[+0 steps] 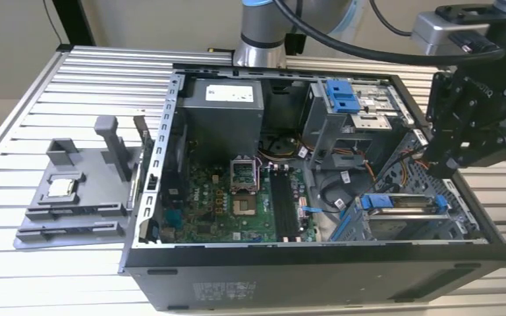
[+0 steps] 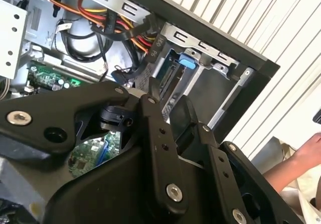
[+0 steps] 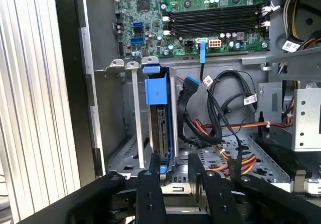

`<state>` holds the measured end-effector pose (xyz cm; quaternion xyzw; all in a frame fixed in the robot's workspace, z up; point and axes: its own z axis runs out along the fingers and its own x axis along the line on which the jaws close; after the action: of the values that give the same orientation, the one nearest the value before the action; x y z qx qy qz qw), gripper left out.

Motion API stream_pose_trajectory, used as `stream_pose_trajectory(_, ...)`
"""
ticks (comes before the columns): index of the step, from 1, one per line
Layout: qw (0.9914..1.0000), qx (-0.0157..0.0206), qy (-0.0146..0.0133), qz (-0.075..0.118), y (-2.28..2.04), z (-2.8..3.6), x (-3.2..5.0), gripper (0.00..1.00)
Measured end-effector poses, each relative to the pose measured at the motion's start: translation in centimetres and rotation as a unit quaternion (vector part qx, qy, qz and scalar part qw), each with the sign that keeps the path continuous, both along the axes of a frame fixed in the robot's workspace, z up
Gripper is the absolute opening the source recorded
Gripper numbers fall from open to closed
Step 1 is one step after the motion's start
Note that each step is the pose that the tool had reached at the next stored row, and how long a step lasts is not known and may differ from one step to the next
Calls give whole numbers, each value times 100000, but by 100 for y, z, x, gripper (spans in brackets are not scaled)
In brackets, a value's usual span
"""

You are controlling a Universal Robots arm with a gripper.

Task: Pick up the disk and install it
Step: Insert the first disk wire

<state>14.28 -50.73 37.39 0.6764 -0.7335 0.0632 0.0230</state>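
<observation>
Exterior view
- Desk (image 1: pixel 68 79): slatted metal, carrying an open computer case (image 1: pixel 323 270) that lies on its side.
- Disk (image 1: pixel 400 204): sits in the drive cage at the corner of the case toward the exterior view's right, with blue rails at both ends.
- End effector (image 1: pixel 442 155): black, hanging above that corner of the case, over the cage and apart from the disk.
- Circuit board (image 1: pixel 235 197): green, on the floor of the case, on the exterior view's left of the cage.
- Grey holder (image 1: pixel 60 227): on the desk at the exterior view's left, outside the case, with a small square chip (image 1: pixel 60 187) on it.

Second wrist view
- End effector (image 2: pixel 168 93): the two black fingers (image 2: pixel 183 113) stand a narrow gap apart, with nothing clamped between them.
- Disk (image 2: pixel 169 76): just beyond the fingertips, inside the metal cage, with a blue tab by it.
- Cables (image 2: pixel 115 23): orange, yellow and black, bundled beside the cage.
- Person's hand (image 2: pixel 306 156): outside the case, well apart from the end effector.

First wrist view
- Disk (image 3: pixel 159 118): stands on edge in a cage slot, framed by its blue rail.
- End effector (image 3: pixel 174 157): fingers apart and holding nothing; one fingertip is near the closest end of the disk, and I cannot tell whether it touches.
</observation>
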Motion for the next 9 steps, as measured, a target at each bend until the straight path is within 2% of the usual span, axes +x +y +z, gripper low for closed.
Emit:
stream_pose_trajectory(5, 99999, -386, 6, -26, 120, -42, 29, 100)
stream_pose_trajectory(9, 99987, -1630, 193, -22, 187, -66, 81, 100)
